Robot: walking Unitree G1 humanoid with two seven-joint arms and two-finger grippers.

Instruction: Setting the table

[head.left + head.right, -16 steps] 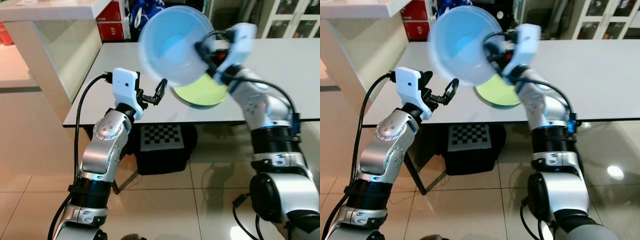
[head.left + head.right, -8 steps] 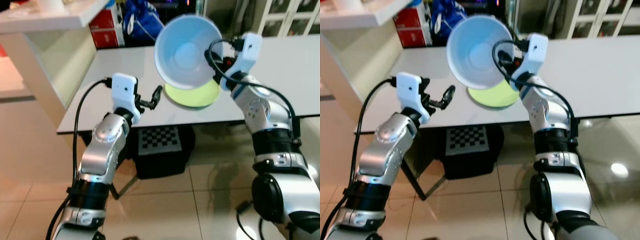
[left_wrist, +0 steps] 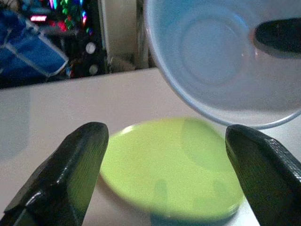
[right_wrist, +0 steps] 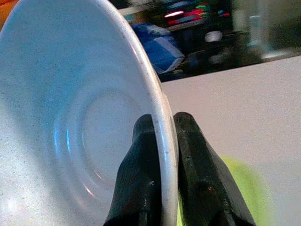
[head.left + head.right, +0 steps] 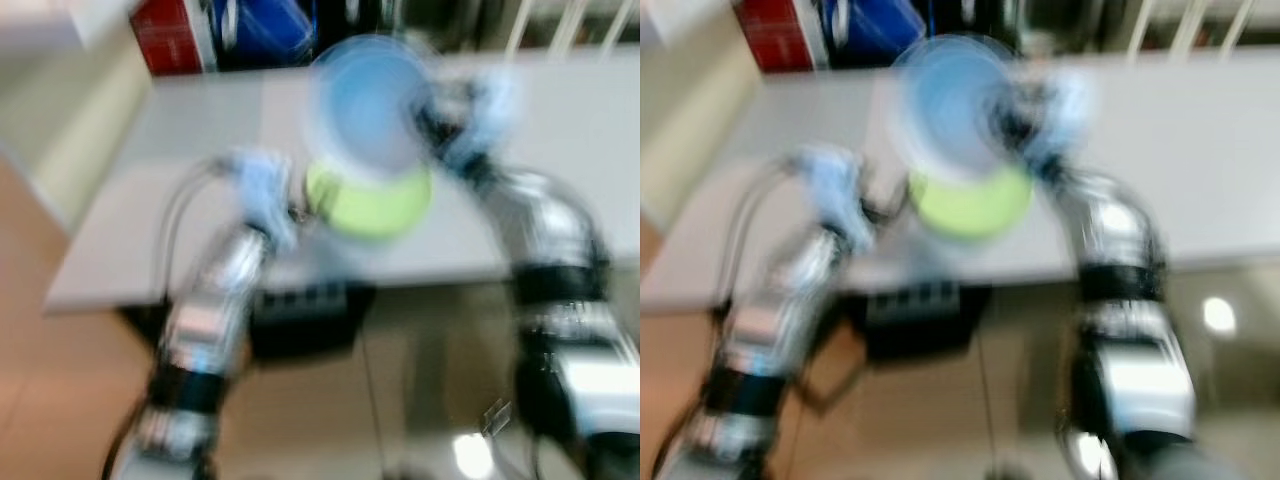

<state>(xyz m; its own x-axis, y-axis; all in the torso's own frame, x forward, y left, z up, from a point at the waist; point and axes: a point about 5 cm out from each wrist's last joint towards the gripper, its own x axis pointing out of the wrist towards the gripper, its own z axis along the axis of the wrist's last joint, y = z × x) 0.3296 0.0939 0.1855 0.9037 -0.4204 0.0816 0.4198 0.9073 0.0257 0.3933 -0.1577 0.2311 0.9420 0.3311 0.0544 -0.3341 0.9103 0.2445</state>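
Two grippers are at work above the white table (image 5: 560, 180). The right gripper (image 4: 162, 155) is clenched on the rim of the pale blue bowl (image 4: 70, 117), one finger inside and one outside, holding it tilted on edge in the air above the green plate (image 3: 174, 169). The left gripper (image 3: 164, 174) hovers beside that plate with fingers spread wide, holding nothing. Judged risk: a thin rim pinch on a tilted bowl could slip or swing, striking the plate or the left fingers (image 3: 70, 169) beneath it. Head views are blurred. Beyond the plate, past the table's far edge, sit a red box (image 5: 175, 40) and blue bag (image 3: 28, 52).
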